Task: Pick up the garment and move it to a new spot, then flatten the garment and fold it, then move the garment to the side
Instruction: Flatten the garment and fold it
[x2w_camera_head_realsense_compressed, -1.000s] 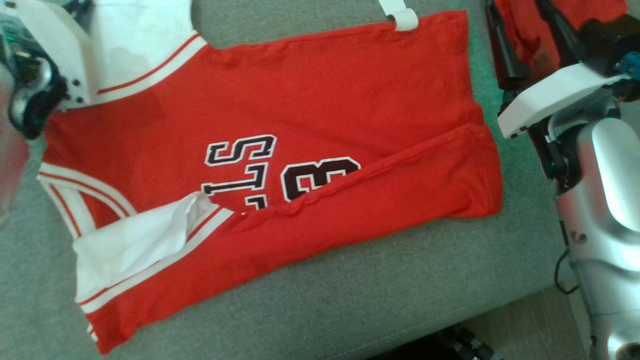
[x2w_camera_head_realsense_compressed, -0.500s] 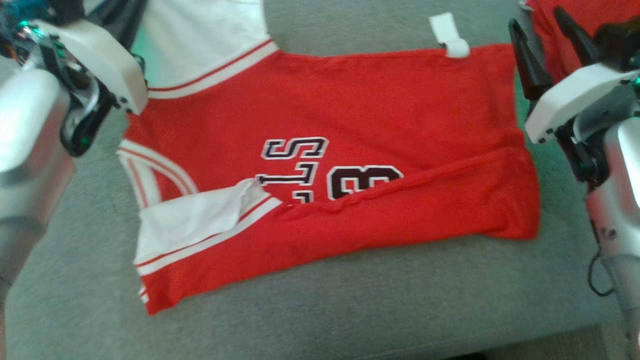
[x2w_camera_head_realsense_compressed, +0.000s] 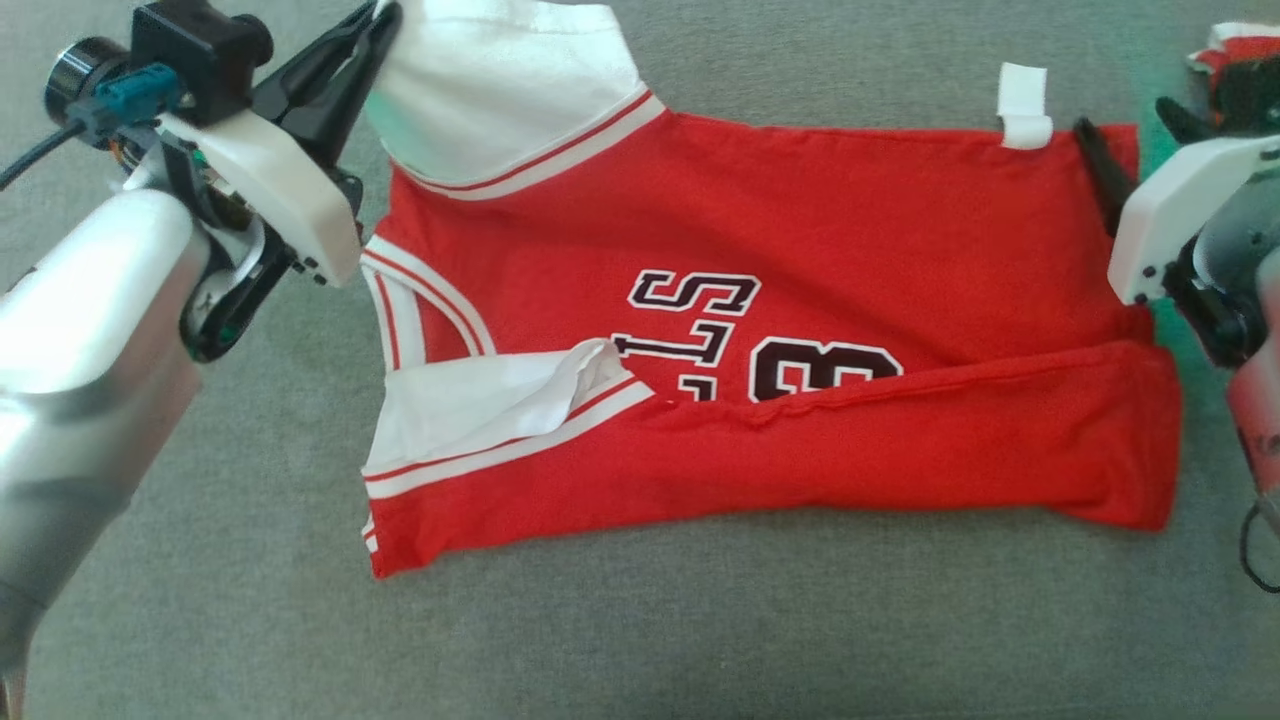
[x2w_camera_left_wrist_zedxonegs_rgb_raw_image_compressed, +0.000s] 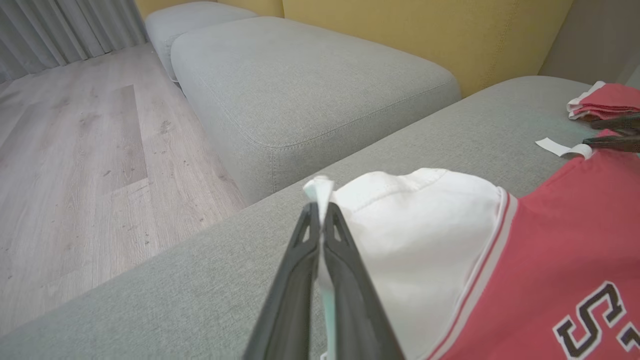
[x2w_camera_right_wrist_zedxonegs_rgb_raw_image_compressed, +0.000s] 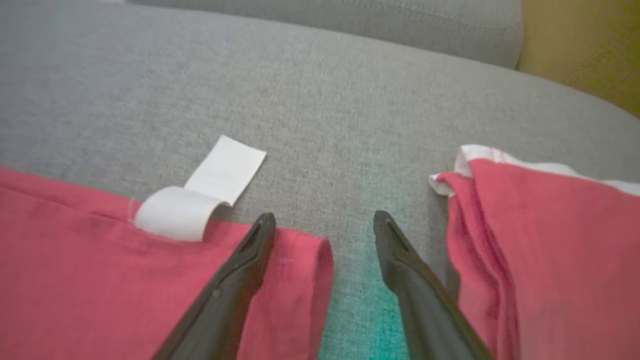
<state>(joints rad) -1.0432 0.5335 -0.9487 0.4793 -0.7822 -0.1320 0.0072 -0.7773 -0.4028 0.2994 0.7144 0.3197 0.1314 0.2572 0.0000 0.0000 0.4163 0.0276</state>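
A red jersey (x2w_camera_head_realsense_compressed: 800, 230) with white sleeves and dark lettering lies spread on the grey sofa cushion (x2w_camera_head_realsense_compressed: 700, 620), its near long edge folded over the numbers. My left gripper (x2w_camera_head_realsense_compressed: 385, 15) is shut on the far white sleeve (x2w_camera_head_realsense_compressed: 500, 90) and holds its edge raised; in the left wrist view the gripper (x2w_camera_left_wrist_zedxonegs_rgb_raw_image_compressed: 320, 220) pinches that sleeve (x2w_camera_left_wrist_zedxonegs_rgb_raw_image_compressed: 415, 240). My right gripper (x2w_camera_head_realsense_compressed: 1135, 140) stands open at the jersey's far right hem corner. In the right wrist view that gripper (x2w_camera_right_wrist_zedxonegs_rgb_raw_image_compressed: 324, 220) straddles the corner (x2w_camera_right_wrist_zedxonegs_rgb_raw_image_compressed: 300, 280), beside the white tag (x2w_camera_right_wrist_zedxonegs_rgb_raw_image_compressed: 200, 200).
A second folded red garment (x2w_camera_right_wrist_zedxonegs_rgb_raw_image_compressed: 525, 225) lies just right of the right gripper, also at the head view's top right (x2w_camera_head_realsense_compressed: 1225, 45). The left wrist view shows another grey cushion (x2w_camera_left_wrist_zedxonegs_rgb_raw_image_compressed: 300, 85), the wooden floor (x2w_camera_left_wrist_zedxonegs_rgb_raw_image_compressed: 75, 150) and a yellow backrest (x2w_camera_left_wrist_zedxonegs_rgb_raw_image_compressed: 425, 30).
The head camera has swung, shifting the whole picture rightward and down. The left gripper is now clearly pinching the raised white sleeve. The right gripper stays open at the hem corner.
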